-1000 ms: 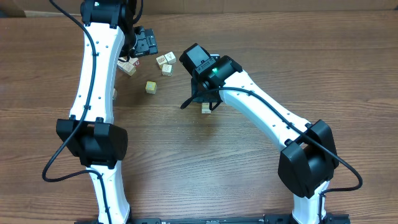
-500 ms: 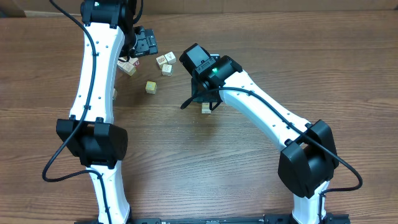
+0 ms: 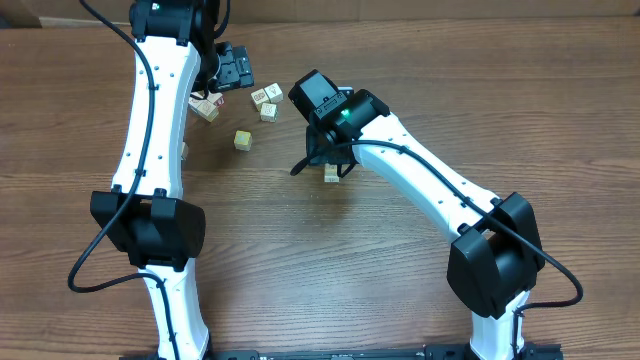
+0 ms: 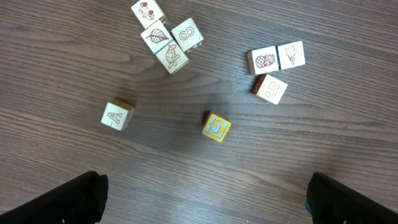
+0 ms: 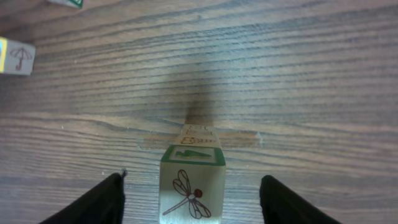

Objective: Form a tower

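Our right gripper (image 5: pixel 194 204) stands open astride the tower (image 5: pixel 193 155) on the worktop (image 5: pixel 298 81), gripping nothing. We should lift straight up without brushing the dragonfly cube (image 5: pixel 189 193). Our left gripper (image 4: pixel 208 202) gapes wide, empty.

Wood everywhere you look: the table (image 3: pixel 300 260) fills the overhead view, dark brown, its long grain running side to side. The light is soft and even, with only faint shadows on the boards. Along the far edge there's a tan strip (image 3: pixel 450 8), with a pale patch (image 3: pixel 15 12) at the far left corner. At the nearest edge, a black bar (image 3: pixel 330 352).
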`<action>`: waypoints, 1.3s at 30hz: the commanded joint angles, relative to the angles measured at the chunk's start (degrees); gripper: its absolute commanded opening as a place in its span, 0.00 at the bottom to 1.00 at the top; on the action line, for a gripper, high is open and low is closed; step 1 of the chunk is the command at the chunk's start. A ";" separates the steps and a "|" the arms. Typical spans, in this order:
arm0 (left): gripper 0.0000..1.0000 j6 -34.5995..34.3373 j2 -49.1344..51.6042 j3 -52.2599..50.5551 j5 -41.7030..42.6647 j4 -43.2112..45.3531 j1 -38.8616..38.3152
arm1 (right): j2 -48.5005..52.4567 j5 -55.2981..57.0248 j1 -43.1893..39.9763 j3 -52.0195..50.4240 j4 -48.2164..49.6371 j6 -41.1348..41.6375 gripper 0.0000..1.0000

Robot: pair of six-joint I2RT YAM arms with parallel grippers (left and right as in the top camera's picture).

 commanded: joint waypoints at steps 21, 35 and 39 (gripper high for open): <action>0.99 -0.79 -0.79 0.90 0.26 0.09 -0.24 | 3.37 1.05 -0.17 -0.24 0.26 -0.17 0.69; 1.00 -0.79 -0.79 0.90 0.26 0.09 -0.24 | 3.67 1.05 -0.17 -0.35 0.42 0.26 0.59; 1.00 -0.79 -0.79 0.90 0.26 0.09 -0.24 | 3.67 1.05 -0.17 -0.79 0.63 0.24 0.59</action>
